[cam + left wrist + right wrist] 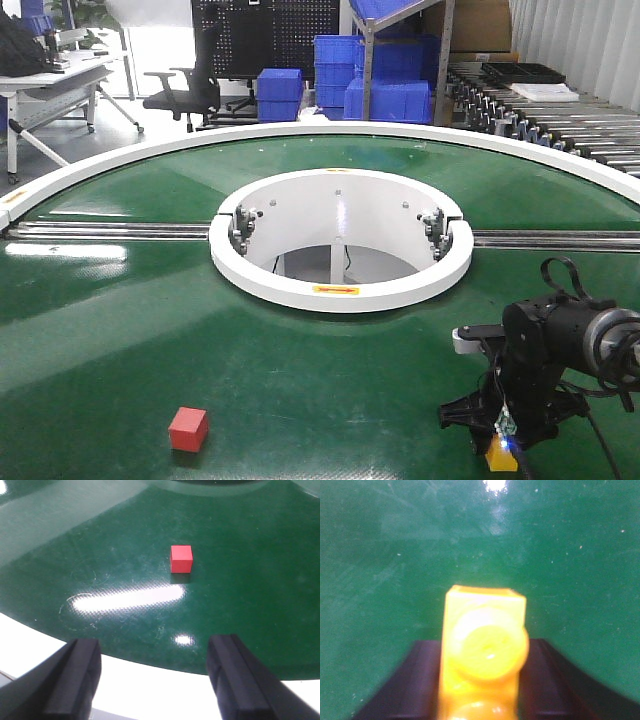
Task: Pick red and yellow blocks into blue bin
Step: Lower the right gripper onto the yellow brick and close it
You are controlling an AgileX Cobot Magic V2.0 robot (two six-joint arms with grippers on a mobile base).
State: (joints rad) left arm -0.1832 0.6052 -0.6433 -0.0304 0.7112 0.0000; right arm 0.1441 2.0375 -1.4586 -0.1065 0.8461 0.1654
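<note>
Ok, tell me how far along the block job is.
Nothing is done: neither block is in a bin. In hand: the right gripper is closed on the yellow brick. Remaining: the red cube sits loose on the green table ahead of the open left gripper; both must go into the blue bin, which I can't pick out here.

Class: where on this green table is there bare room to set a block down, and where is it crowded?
Free: the green stretch between the red cube and the right gripper, in front of the white centre ring; also left of that ring. Crowded: the near right, where the gripper grips the yellow brick.
</note>
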